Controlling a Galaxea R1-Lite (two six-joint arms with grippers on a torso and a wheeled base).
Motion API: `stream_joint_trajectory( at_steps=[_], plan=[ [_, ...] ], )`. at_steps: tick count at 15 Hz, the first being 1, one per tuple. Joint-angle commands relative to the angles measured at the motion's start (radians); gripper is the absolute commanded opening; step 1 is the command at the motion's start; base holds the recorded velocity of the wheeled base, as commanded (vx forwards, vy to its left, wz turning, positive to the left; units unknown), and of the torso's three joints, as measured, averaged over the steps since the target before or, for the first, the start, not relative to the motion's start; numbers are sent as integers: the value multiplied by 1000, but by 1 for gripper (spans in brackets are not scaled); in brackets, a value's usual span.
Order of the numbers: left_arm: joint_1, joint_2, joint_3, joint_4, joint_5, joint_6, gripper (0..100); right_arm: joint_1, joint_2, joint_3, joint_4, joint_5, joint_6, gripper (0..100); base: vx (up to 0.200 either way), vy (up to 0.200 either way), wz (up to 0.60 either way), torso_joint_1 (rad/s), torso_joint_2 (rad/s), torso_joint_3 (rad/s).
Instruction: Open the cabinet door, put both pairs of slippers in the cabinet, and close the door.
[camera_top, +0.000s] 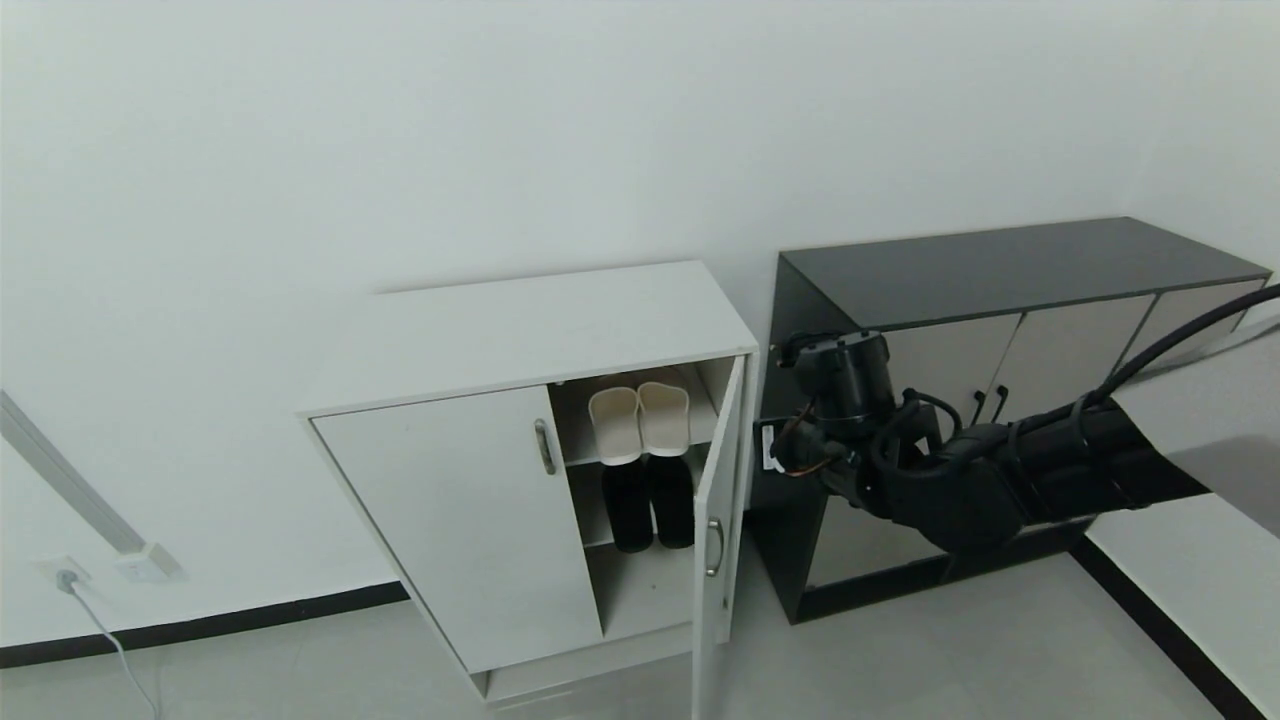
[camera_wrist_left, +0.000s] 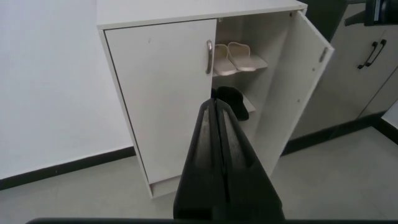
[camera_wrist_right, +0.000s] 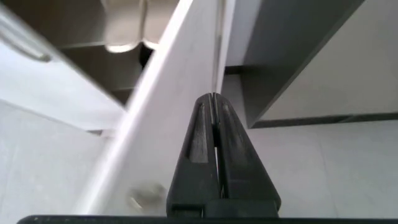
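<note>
Both slipper pairs shelved, cabinet door open, both grippers empty.
The white cabinet (camera_top: 530, 320) has its right door (camera_top: 718, 480) swung open; the beige slippers (camera_top: 640, 420) sit on the upper shelf and the black slippers (camera_top: 650, 505) on the shelf below. The right gripper (camera_wrist_right: 214, 96), fingers pressed together, points at the door's outer face, which stands between it and the slippers. The left gripper (camera_wrist_left: 214, 102), likewise pressed together, hangs before the cabinet, apart from it.

Dark sideboard (camera_top: 1000, 270) on the right; socket (camera_top: 62, 574) with plugged grey cable (camera_top: 113, 643) low left.
</note>
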Motion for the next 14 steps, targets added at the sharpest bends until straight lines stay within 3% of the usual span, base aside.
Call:
stream_joint_trajectory(
  at_steps=[1, 3, 9, 14],
  plan=[
    [0, 1, 0, 0, 0, -1, 0, 11, -50, 27, -1, 1, -7, 0, 0, 0, 0, 0, 0, 0],
    [0, 1, 0, 0, 0, -1, 0, 16, -50, 35, -1, 1, -7, 0, 0, 0, 0, 0, 0, 0],
    [0, 1, 0, 0, 0, 1, 0, 24, -51, 52, -9, 69, -3, 0, 0, 0, 600, 2, 0, 4],
    [0, 1, 0, 0, 0, 1, 0, 18, -57, 124, -141, 95, -21, 0, 0, 0, 0, 0, 0, 0]
  ],
)
